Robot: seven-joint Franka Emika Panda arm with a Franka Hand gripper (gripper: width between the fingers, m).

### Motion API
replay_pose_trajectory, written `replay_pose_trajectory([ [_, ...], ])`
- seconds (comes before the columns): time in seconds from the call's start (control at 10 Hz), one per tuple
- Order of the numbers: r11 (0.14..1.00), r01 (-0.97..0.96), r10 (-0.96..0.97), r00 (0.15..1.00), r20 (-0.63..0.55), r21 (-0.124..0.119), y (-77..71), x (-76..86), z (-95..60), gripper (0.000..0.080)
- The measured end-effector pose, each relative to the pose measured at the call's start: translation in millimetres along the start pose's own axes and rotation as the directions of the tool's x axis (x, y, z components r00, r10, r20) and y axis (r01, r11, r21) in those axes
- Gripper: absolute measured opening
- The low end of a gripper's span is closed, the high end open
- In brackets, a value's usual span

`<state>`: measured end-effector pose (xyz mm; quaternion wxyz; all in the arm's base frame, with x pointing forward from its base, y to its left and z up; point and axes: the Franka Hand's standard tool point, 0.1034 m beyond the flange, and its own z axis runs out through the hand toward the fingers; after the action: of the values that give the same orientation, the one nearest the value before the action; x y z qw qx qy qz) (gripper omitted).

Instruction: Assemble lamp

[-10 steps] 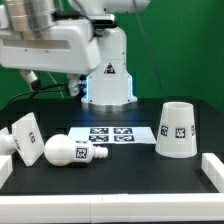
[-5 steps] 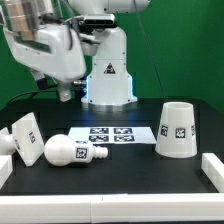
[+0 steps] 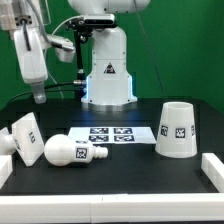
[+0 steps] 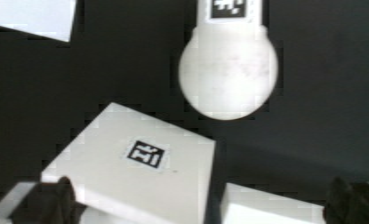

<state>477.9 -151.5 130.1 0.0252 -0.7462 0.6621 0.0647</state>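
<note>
High at the exterior view's left, well above the table (image 3: 130, 182): the tool (image 3: 37, 96), pointing down and touching none of the parts. In the wrist view, two dark blurred fingertips (image 4: 53, 200) near opposite sides of the picture, spread wide apart, gripping nothing.

On the table at the exterior view's left, below the tool: the base block (image 3: 25, 138), tilted rather than lying flat, one black-and-white square tag on its broad face. Cannot tell what holds it at that slant.

Just beside the block, toward the exterior view's right: the bulb (image 3: 62, 151), lying on its side, round end toward the block, tagged neck pointing away from it. Between the two, in the wrist view, only a narrow dark strip of table, so close together but not touching.

Just behind the neck, flat on the table: the marker board (image 3: 115, 133), in front of the white robot pedestal (image 3: 108, 75).

At the exterior view's right, well apart from block and bulb: the shade (image 3: 175, 128), standing upright, wider end down on the table, narrower open end up, a tag on the side facing the camera.

At the table's front corners: white corner pieces (image 3: 212, 172). Behind everything, a green backdrop (image 3: 180, 50).
</note>
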Motion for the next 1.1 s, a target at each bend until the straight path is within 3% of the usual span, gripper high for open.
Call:
replay_pose_trajectory([
  [0.3, 0.995, -0.1, 0.1, 0.995, 0.017, 0.005, -2.3, -5.2, 2.4, 0.07],
  [0.4, 0.993, -0.115, 0.115, 0.993, 0.016, 0.014, -1.4, -0.4, 1.8, 0.07],
  [0.5, 0.984, -0.174, 0.174, 0.985, 0.004, 0.044, 3.9, 18.4, -0.7, 0.07],
  [0.7, 0.963, -0.233, 0.237, 0.972, -0.009, 0.134, 17.8, 54.7, 6.3, 0.07],
  [0.8, 0.964, -0.221, 0.223, 0.975, 0.005, 0.147, 19.6, 58.6, 6.4, 0.07],
  [1.1, 0.971, -0.191, 0.193, 0.981, 0.003, 0.14, 16.3, 51.3, 9.3, 0.07],
])
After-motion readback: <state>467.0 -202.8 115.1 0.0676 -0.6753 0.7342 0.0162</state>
